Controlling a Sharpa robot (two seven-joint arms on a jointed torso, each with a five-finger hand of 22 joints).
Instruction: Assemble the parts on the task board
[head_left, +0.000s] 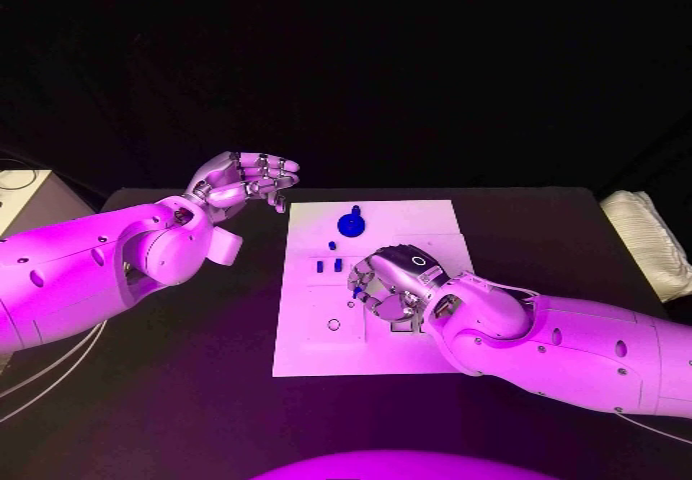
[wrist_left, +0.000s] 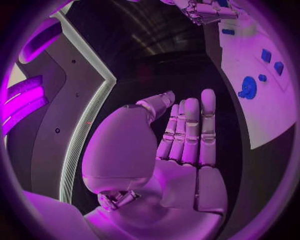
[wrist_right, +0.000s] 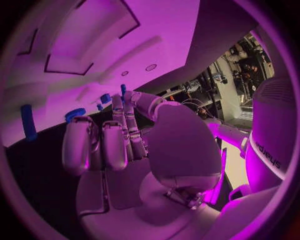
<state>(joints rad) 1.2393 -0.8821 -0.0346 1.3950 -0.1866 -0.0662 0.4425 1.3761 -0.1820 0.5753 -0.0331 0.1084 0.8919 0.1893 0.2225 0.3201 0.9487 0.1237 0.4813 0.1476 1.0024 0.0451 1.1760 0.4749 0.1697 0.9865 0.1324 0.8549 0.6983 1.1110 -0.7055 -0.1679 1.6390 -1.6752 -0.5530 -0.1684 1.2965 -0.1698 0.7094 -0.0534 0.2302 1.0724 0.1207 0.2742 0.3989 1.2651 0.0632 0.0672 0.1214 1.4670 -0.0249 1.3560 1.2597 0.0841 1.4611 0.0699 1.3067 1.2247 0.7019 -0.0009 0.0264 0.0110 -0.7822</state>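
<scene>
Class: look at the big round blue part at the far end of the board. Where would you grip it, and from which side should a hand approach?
Grip the round blue part by its raised rim, fingers on opposite edges, coming from above. It appears to lie flat on the board, so its sides are likely holds, and nothing crowds it. The left hand hovers nearer; the right hand is over mid-board.

task board (head_left: 433, 215) far right bare | right hand (head_left: 392, 287) covers centre

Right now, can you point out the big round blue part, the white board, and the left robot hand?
big round blue part (head_left: 352, 220), head view, middle of its disc.
white board (head_left: 433, 215), head view, bare far right corner area.
left robot hand (head_left: 248, 180), head view, middle of the hand.
</scene>
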